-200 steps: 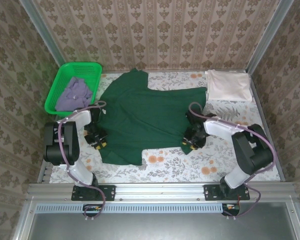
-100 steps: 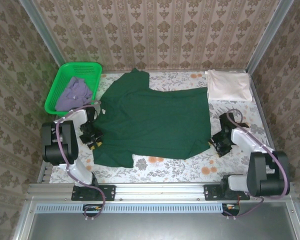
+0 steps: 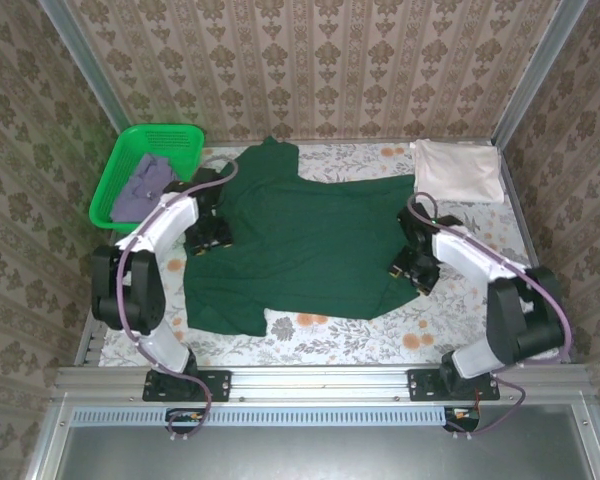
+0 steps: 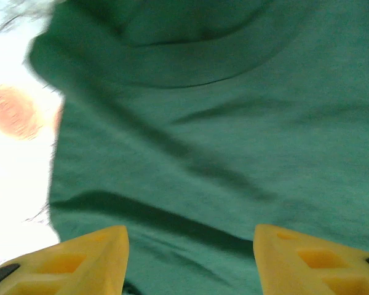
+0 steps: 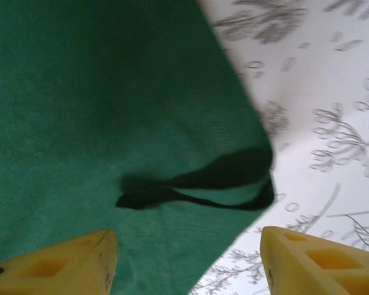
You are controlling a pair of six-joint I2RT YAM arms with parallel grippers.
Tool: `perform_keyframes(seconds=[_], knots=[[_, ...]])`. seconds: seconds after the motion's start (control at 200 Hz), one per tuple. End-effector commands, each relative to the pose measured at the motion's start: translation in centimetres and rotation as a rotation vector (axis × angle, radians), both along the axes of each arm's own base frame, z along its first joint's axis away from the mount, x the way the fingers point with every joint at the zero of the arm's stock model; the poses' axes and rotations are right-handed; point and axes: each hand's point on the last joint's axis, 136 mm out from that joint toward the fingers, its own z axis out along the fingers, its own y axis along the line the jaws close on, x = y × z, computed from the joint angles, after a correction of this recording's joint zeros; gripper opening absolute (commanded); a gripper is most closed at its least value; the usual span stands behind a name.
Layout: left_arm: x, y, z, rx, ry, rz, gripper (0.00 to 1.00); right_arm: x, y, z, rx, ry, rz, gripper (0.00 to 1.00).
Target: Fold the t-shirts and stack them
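Note:
A large dark green t-shirt [image 3: 300, 245] lies spread across the middle of the table. My left gripper [image 3: 208, 238] hovers over its left shoulder area, jaws open, with only green cloth [image 4: 221, 123] below the yellow fingertips [image 4: 80, 264]. My right gripper [image 3: 417, 270] is over the shirt's right lower corner, also open. That corner [image 5: 111, 123] has a small lifted fold at its edge and lies between and beyond the yellow fingertips [image 5: 320, 261]. A cream-white t-shirt [image 3: 458, 170] lies folded at the back right. A greyish-lavender t-shirt [image 3: 145, 185] is bunched in the basket.
A bright green plastic basket [image 3: 185, 135] stands at the back left corner. The floral tablecloth [image 3: 360, 325] shows bare along the front and to the right of the green shirt. Patterned walls close in the table on three sides.
The left gripper moved from the shirt's left edge up onto its shoulder area. The right gripper came back inward to the shirt's right corner. Both jaws opened wider, and the shirt lies spread wider.

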Motion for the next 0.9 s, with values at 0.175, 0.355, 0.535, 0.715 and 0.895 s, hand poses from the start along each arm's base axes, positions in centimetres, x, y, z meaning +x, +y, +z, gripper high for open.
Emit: perform_keyframes(seconds=[0.175, 0.355, 0.535, 0.715, 0.895], knots=[[2.6, -5.5, -4.6, -0.027, 0.111, -0.163, 0.63, -0.1, 1.1, -1.8, -0.075, 0.098, 0.103, 0.65], [3.4, -6.1, -7.1, -0.020, 0.177, -0.161, 0.65, -0.8, 1.3, -2.5, -0.083, 0.137, 0.130, 0.60], [3.4, -6.1, -7.4, -0.021, 0.181, -0.143, 0.66, -2.3, 0.7, -1.9, -0.085, 0.131, 0.118, 0.46], [3.4, -5.9, -7.4, -0.017, 0.173, -0.130, 0.66, -4.1, 0.2, -1.8, -0.079, 0.134, 0.115, 0.31], [3.5, -5.6, -7.1, -0.020, 0.159, -0.119, 0.66, -6.3, -0.3, -1.6, -0.065, 0.134, 0.084, 0.23]])
